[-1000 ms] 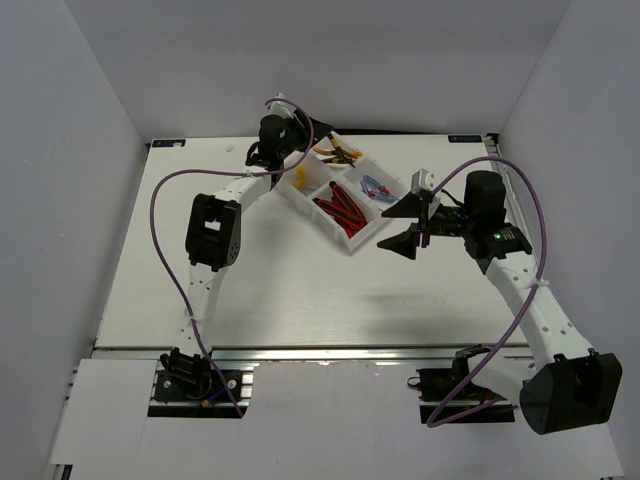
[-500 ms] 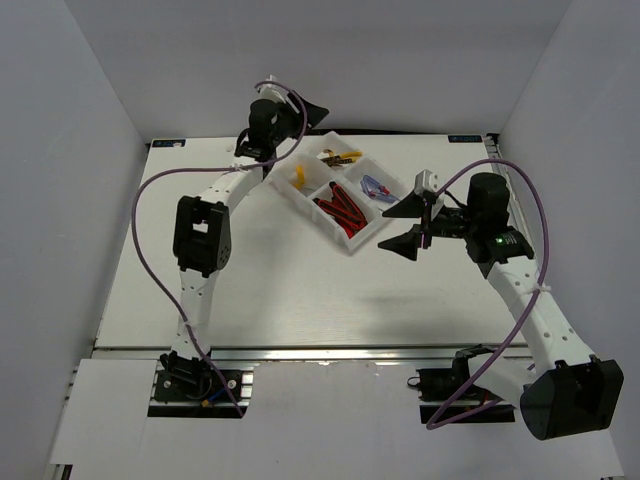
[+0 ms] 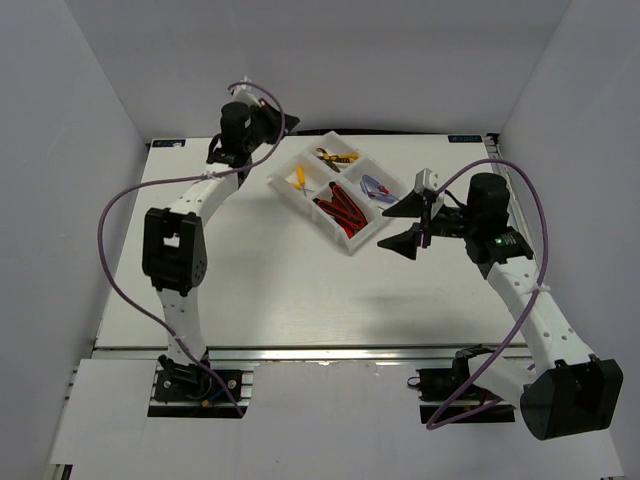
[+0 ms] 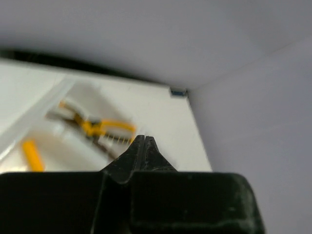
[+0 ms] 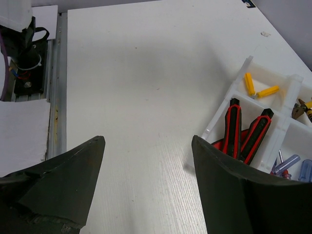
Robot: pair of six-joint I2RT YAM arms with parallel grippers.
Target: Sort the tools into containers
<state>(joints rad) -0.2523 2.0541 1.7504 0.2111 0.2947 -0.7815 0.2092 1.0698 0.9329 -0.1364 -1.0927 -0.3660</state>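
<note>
- My left pincer (image 3: 290,123) was fully shut, its tips pressed together in the wrist view (image 4: 145,139), with nothing between them.
- It hung raised near the far edge of the table (image 3: 250,290), close to the back wall and beside the far-left side of the tray (image 3: 283,170).
- My right pincer (image 3: 398,227) stood wide open and empty. In its wrist view (image 5: 147,141) only bare table showed between the fingers.
- From above, the right pincer sat just beside the tray's right-hand edge. It hung high above the table.
- The white tray lay turned corner-on toward me at the far middle of the table, all four low walls inside the table edges.
- Far compartment: yellow-handled pliers (image 3: 338,155), blurred in the left wrist view (image 4: 100,129).
- Left compartment: small yellow-handled tool (image 3: 300,177).
- Near compartment: two red-and-black utility knives (image 3: 338,208), lying side by side (image 5: 246,131).
- Right compartment: blue and red screwdrivers (image 3: 375,185).
- Open room: broad bare table lay on the near and left sides of the tray, down to the front rail.
- Enclosure walls bounded the table on the left, right and far sides.
</note>
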